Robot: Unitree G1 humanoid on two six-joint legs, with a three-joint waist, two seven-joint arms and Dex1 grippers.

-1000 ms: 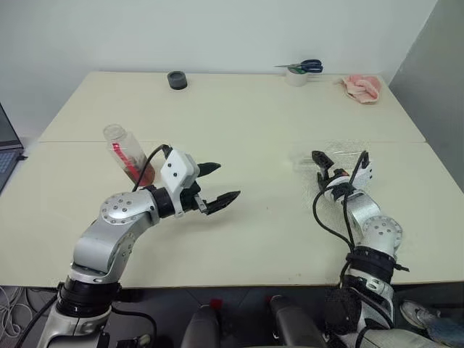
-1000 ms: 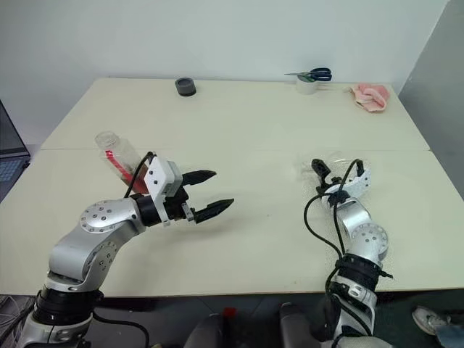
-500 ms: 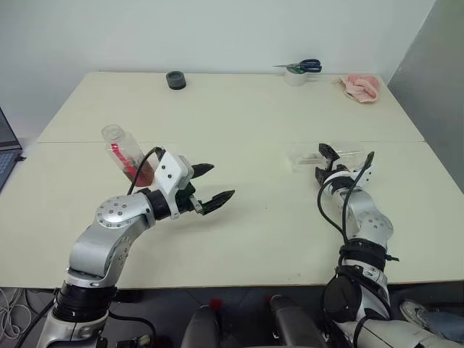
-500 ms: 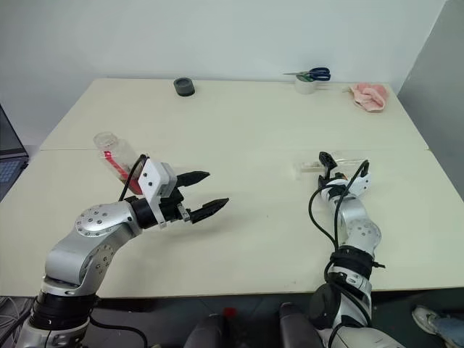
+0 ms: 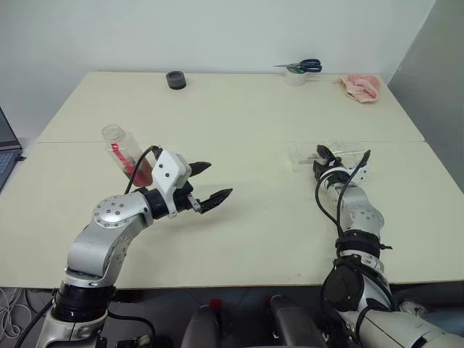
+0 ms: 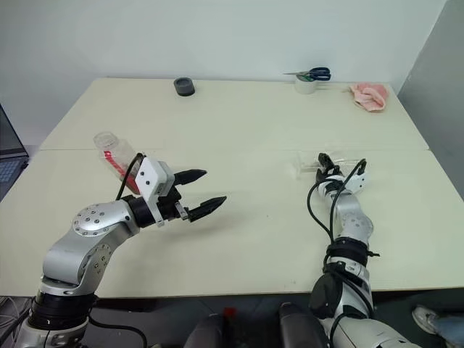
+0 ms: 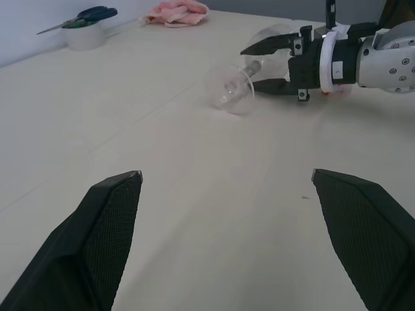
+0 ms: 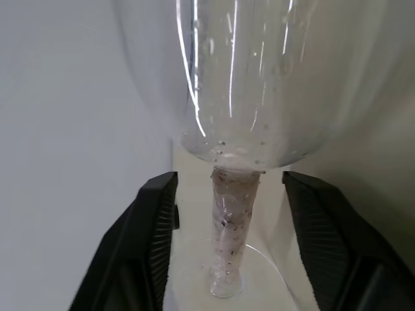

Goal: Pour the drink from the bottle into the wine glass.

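The wine glass (image 7: 230,89) lies on its side on the right of the table, its foot towards the table's middle. My right gripper (image 7: 249,67) straddles its thin stem (image 8: 230,207); in the right wrist view a gap shows on each side of the stem, so the jaws stand open around it. The bottle (image 5: 129,158) is on the left, leaning left in the view, with no cap on its clear neck and reddish drink (image 5: 143,174) in its lower end. Its base is hidden behind my left wrist. My left gripper (image 5: 220,179) hangs wide open and empty, to the right of the bottle.
At the table's far edge sit a black tape roll (image 5: 175,80), a white roll (image 5: 296,77) with scissors (image 5: 306,66) on it, and a pink cloth (image 5: 361,87). A laptop corner (image 5: 6,148) shows at the far left. A seam crosses the table.
My right gripper has moved forward and rolled, its fingers now on either side of the glass stem and closer together. The left arm and the bottle have stayed put.
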